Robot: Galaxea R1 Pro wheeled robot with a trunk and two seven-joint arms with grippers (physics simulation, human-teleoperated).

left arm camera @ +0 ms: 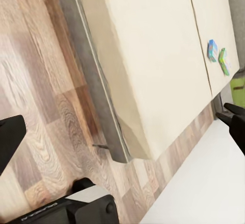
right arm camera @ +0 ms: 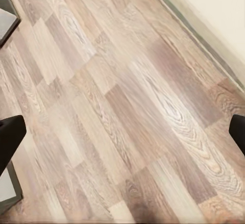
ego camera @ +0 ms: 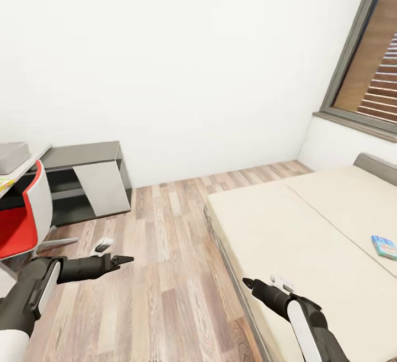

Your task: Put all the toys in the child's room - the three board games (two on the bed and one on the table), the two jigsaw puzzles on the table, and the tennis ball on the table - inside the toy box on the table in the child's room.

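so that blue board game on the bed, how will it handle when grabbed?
The blue board game looks like a flat, thin box, so probably stiff and light. It lies flat on the soft beige mattress, so fingers may struggle to get under an edge. Unlikely to roll.

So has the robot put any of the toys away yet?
Not that these pictures show. Both the left gripper and the right gripper are open and carry nothing, held over the wood floor. A blue board game lies on the bed, with a green-edged one beside it in the left wrist view. The toy box sits on the table; its inside is hidden. So fetching looks left to do.
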